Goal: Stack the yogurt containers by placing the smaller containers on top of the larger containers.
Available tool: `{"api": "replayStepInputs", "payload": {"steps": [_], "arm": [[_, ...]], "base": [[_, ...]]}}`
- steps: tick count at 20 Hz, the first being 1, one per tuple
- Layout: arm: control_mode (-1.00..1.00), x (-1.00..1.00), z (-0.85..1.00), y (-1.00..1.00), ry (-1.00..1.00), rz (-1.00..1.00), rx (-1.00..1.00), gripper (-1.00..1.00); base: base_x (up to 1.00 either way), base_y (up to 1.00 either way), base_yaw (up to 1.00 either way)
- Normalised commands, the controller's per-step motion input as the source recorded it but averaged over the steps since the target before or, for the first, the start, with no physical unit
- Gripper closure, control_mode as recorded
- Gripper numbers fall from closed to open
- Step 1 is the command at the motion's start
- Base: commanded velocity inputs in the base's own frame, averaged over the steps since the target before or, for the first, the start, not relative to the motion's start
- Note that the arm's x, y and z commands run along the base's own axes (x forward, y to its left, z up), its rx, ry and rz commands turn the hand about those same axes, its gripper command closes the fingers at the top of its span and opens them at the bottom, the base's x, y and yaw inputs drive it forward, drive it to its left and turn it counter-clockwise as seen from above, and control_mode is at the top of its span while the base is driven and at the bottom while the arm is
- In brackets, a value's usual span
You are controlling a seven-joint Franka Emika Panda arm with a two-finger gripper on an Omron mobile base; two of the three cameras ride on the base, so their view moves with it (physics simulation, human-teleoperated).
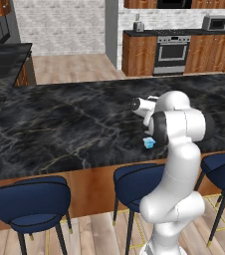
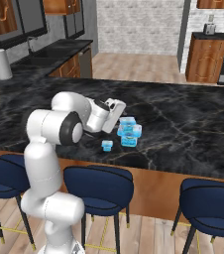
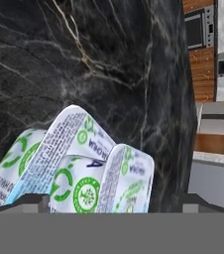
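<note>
- Firstly, left base view: the white arm bends over the black marble counter (image 1: 74, 124). One tiny light-blue tub (image 1: 149, 143) sits on the stone beside the arm's elbow, near the front edge.
- Right base view: the two-finger gripper (image 2: 118, 107) leans just beside a stack of light-blue, white-topped yogurt tubs (image 2: 129, 131); whether it touches them cannot be told. The tiny tub (image 2: 107, 145) stands apart, in front and to the left, unstacked.
- Hand view: white printed lids of the stack (image 3: 79, 168) lie close between the finger tips (image 3: 29, 202), which stand spread wide, pinching nothing.
- Judgement: retreat straight back and upward so the stack stays square, then approach the tiny tub from above.
</note>
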Motion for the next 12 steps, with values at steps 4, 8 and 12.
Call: {"api": "replayStepInputs", "payload": {"steps": [4, 8, 12], "arm": [[-1.00, -0.12, 0.00, 0.09, 0.00, 0.00, 0.00, -1.00], [-1.00, -0.13, 0.00, 0.05, 0.00, 0.00, 0.01, -1.00], [-1.00, -0.09, 0.00, 0.10, 0.00, 0.00, 0.05, -1.00]], "base": [[0.00, 0.00, 0.00], [0.00, 0.00, 0.00], [0.00, 0.00, 0.00]]}}
